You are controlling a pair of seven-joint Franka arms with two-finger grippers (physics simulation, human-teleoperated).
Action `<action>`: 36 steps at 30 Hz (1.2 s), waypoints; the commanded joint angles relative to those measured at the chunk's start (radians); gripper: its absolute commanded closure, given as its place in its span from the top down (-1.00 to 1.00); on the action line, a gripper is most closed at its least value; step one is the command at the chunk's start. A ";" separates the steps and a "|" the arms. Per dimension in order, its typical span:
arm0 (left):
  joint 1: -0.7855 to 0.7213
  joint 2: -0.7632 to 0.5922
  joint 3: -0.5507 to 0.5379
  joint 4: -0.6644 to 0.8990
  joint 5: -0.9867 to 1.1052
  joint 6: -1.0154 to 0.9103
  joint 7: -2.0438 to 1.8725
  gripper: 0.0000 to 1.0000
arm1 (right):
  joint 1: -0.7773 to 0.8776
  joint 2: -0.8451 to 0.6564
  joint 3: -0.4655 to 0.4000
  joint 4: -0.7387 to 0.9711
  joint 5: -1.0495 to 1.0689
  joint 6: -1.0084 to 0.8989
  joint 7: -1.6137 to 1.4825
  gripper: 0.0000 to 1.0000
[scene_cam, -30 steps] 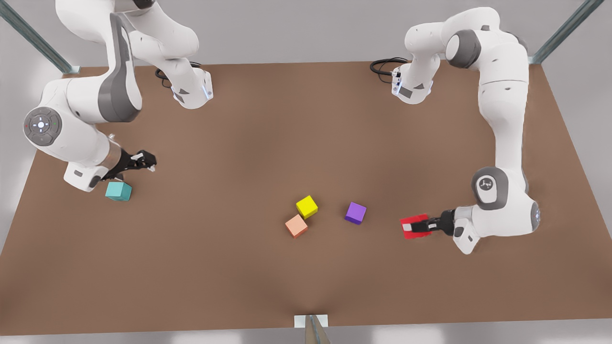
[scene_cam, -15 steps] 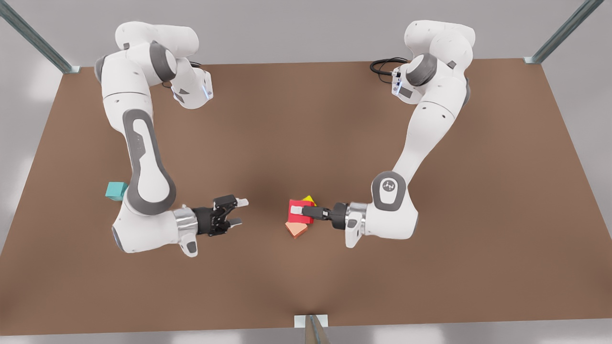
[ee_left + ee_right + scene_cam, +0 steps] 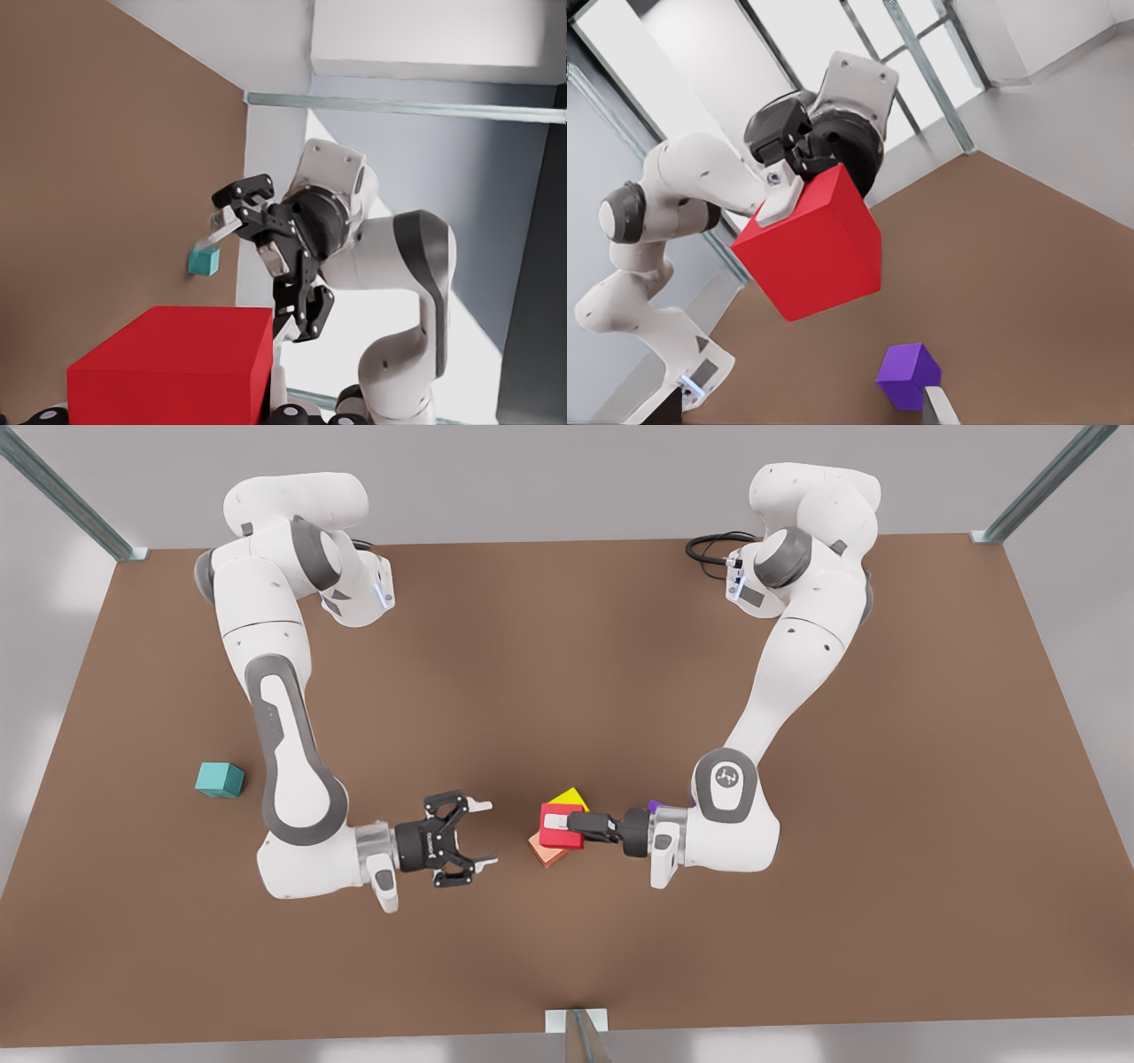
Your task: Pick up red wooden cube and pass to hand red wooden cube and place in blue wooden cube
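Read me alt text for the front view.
Two white arms face each other over a brown table: the left tool grips the red cube, and the open right tool faces it. The teal cube sits far toward the view's left.

red wooden cube (image 3: 560, 825): bright red
blue wooden cube (image 3: 220, 779): teal
yellow cube (image 3: 568, 798): yellow
salmon cube (image 3: 543, 853): salmon-orange
purple cube (image 3: 908, 375): purple
table (image 3: 567, 673): brown
arms (image 3: 283, 735): white, grey joints

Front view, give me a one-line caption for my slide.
Mid-air handover: the left end effector presents the red wooden cube to the open right end effector.
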 commanded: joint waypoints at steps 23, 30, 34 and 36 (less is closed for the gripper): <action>0.000 0.003 -0.001 0.000 -0.018 -0.004 0.139 0.18 | 0.080 0.027 0.036 -0.022 0.174 0.128 -0.704 1.00; -0.002 0.000 -0.004 0.000 -0.018 -0.001 0.120 0.18 | 0.098 0.026 0.037 -0.029 0.188 0.146 -0.703 1.00; -0.006 0.000 -0.004 0.002 -0.018 0.004 0.088 0.18 | 0.104 0.026 0.037 -0.028 0.193 0.154 -0.683 1.00; -0.006 0.000 -0.004 0.000 -0.018 0.004 0.088 0.18 | 0.106 0.026 0.037 -0.028 0.193 0.155 -0.678 1.00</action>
